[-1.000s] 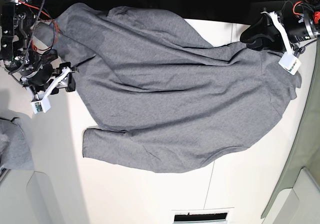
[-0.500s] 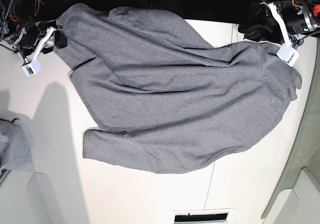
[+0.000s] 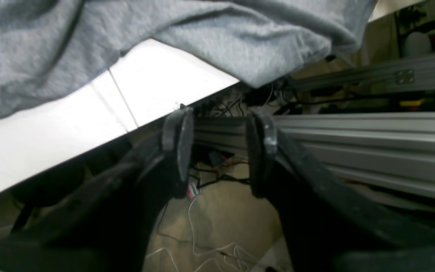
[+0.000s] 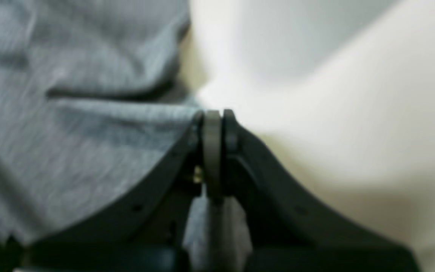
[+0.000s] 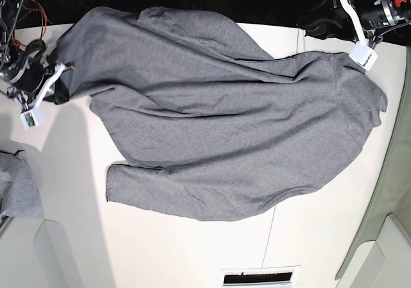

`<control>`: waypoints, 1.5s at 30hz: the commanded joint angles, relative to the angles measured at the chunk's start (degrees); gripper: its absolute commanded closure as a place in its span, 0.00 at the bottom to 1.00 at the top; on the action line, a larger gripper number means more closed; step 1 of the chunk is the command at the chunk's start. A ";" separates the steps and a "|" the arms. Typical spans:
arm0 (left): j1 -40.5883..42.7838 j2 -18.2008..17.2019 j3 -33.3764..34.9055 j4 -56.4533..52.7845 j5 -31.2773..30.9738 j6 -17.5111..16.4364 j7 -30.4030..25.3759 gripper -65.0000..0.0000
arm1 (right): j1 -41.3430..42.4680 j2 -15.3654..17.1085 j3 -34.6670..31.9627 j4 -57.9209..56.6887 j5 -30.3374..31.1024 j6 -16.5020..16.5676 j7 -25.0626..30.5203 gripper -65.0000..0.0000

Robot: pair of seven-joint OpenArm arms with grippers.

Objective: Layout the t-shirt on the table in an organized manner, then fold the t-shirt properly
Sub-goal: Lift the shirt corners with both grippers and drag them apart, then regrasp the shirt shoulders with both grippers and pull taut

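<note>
Across the middle of the white bench [image 5: 70, 236] the heather-grey t-shirt [image 5: 225, 121] is lying spread but crooked, its long axis running from about ten o'clock to four o'clock in the base view, with diagonal creases crossing the body and one flap doubled over near seven o'clock. Part of the cloth at twelve o'clock is hanging past the far edge of the bench.

At nine o'clock the right gripper [image 4: 213, 124] is sitting at the shirt's edge with its jaws pressed together. The right wrist view is blurred, but grey fabric is running right up to the closed tips and a strip of it is showing below them, so I judge it is pinching the shirt's edge there, probably to pull that side outward and take the slack out of the creases.

At one o'clock the left gripper [image 3: 219, 151] is hovering off the far edge of the bench, jaws spread, holding nothing. Its own camera is looking past the open fingers [image 3: 178, 147] at aluminium framing [image 3: 372, 128] and cables under the bench, with a corner of the shirt drooping above. That placement looks like a line-up for the overhanging corner, so both ends can be tensioned together.

A separate scrap of grey cloth [image 5: 16, 191] is lying at eight o'clock, well apart from the shirt. Laying-out is not yet finished, to my eye; no fold has begun.
</note>
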 commanded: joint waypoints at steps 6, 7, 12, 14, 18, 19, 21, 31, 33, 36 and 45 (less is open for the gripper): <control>0.20 -0.66 -0.48 0.85 -0.70 -0.52 -0.74 0.60 | 9.57 2.95 0.52 -1.55 -0.85 -0.48 1.20 1.00; 0.17 -0.66 -0.48 0.87 -0.72 -0.52 -0.76 0.60 | 11.21 3.34 0.52 -2.08 -1.22 -0.48 1.18 1.00; 0.04 -0.66 -0.48 0.96 -0.72 -0.52 -1.79 0.60 | 17.64 5.35 0.52 -5.75 -3.32 -2.97 1.18 1.00; 0.00 -0.66 -0.48 0.96 -0.70 -0.52 -2.23 0.60 | 19.15 5.88 0.52 -6.73 -3.69 -4.79 1.20 0.99; -0.24 -0.66 -0.48 1.14 -0.68 -0.52 -3.85 0.60 | 20.37 6.21 0.52 -8.22 -3.76 -8.66 1.16 0.77; -0.66 -0.66 -0.48 1.18 -0.52 -0.52 -3.93 0.60 | 20.31 6.19 0.52 -8.22 -3.67 -8.94 0.22 0.73; -2.10 -0.66 -0.48 1.18 0.13 -0.52 -3.96 0.60 | 20.33 6.12 0.52 -8.22 -0.52 -9.42 -4.22 0.72; -9.77 -1.03 -0.48 1.16 6.80 -0.52 -4.24 0.60 | 9.46 5.33 0.79 -0.28 16.20 0.83 -17.51 0.72; -10.12 -1.86 -0.48 1.16 6.82 -0.52 -4.55 0.60 | 5.38 5.42 0.79 2.64 17.49 2.47 -18.03 0.72; -10.10 -3.10 -0.48 1.16 6.88 -0.52 -4.98 0.60 | 0.17 5.53 0.79 4.11 17.33 2.67 -18.16 0.72; -10.10 -3.52 -0.48 1.16 6.82 -0.52 -5.73 0.60 | -9.55 5.25 0.59 3.96 13.16 4.26 -10.21 0.46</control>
